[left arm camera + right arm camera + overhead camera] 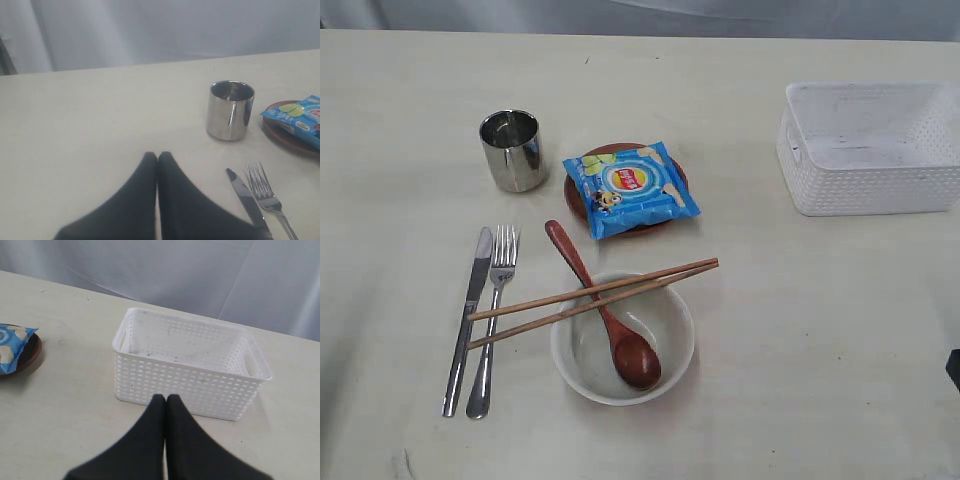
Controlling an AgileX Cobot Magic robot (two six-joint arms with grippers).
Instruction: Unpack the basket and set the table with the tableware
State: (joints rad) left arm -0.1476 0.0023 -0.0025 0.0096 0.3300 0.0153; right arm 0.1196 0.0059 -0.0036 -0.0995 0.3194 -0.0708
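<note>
Packet (631, 188): blue snack bag with a round red-and-yellow emblem and a small cartoon figure. The lettering was too small to read. It lay on the brown plate (289, 140) and covered most of it.

Surface: pale cream table (800, 330) with faint grain and a few dark specks. Behind the far edge hung a grey-white cloth backdrop (seen in both wrist views).

Basket (868, 148): white lattice plastic, standing at the far right of the exterior view, well apart from the place setting. Its mouth faced up and its long axis ran left to right.

Setting, left half:
- The steel cup (512, 150) stood upright just left of the plate.
- The knife (468, 320) and fork (492, 320) lay side by side, long axes running near to far, tips toward the cup.
- The white bowl (622, 340) sat nearest the camera.
- The chopsticks (595, 298) lay across the bowl's rim, slanting up to the right, their left ends reaching the knife and fork.
- The wooden spoon (603, 310) had its head in the bowl and its handle pointing toward the plate, crossing the chopsticks.

Left gripper (157, 156): black fingers pressed together, nothing between them, above bare table near the cup. Right gripper (165, 399): fingers likewise together, holding nothing, just before the basket.
</note>
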